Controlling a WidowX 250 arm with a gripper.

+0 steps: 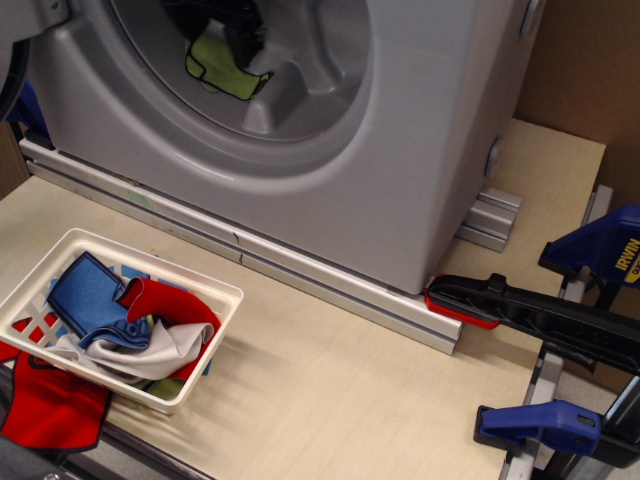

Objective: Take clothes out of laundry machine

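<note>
The grey laundry machine (420, 140) fills the top of the view, with its round drum hole facing the front. The lime-green clothes piece (218, 68) with a dark trim lies inside the drum against a moulded rib. My black gripper (232, 32) is inside the drum at the top edge of the view, right above and touching the top of the green fabric. Most of it is cut off or in shadow. Its fingers cannot be made out, so I cannot tell whether they are open or shut.
A white slotted basket (222, 292) at front left holds a blue cloth (88, 292), a red cloth (165, 300) and a white cloth. Another red cloth (50, 405) hangs off the table edge. An aluminium rail (300, 270) runs along the machine base. Blue and black clamps (560, 320) stand at the right.
</note>
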